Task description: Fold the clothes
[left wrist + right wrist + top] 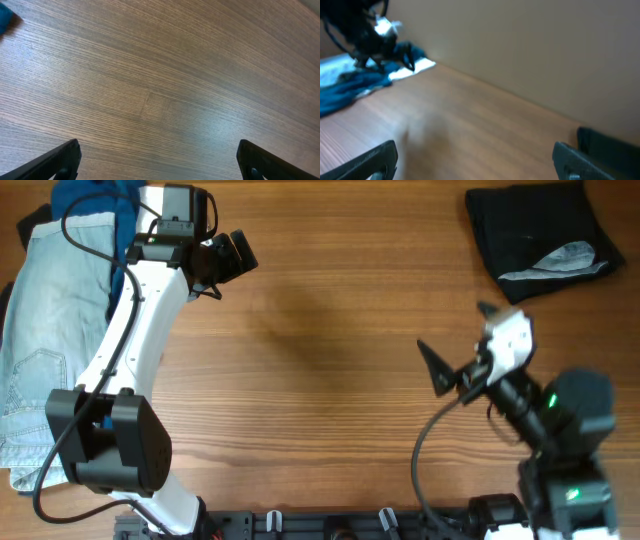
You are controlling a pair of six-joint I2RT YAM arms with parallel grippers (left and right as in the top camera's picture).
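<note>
A folded black garment (540,230) with a pale grey lining patch showing lies at the table's far right corner. Faded light-blue jeans (45,330) lie along the left edge, with a dark-blue piece (85,195) at the far left corner; the dark-blue piece shows blurred in the right wrist view (355,85), next to a white piece (415,67). My left gripper (232,262) is open and empty over bare wood near the pile; its fingers (160,162) frame only table. My right gripper (450,370) is open and empty, held above the table at the right.
The wooden table (330,350) spans the view. A plain wall (530,50) runs behind its far edge. The left arm's white links (130,330) cross over the jeans.
</note>
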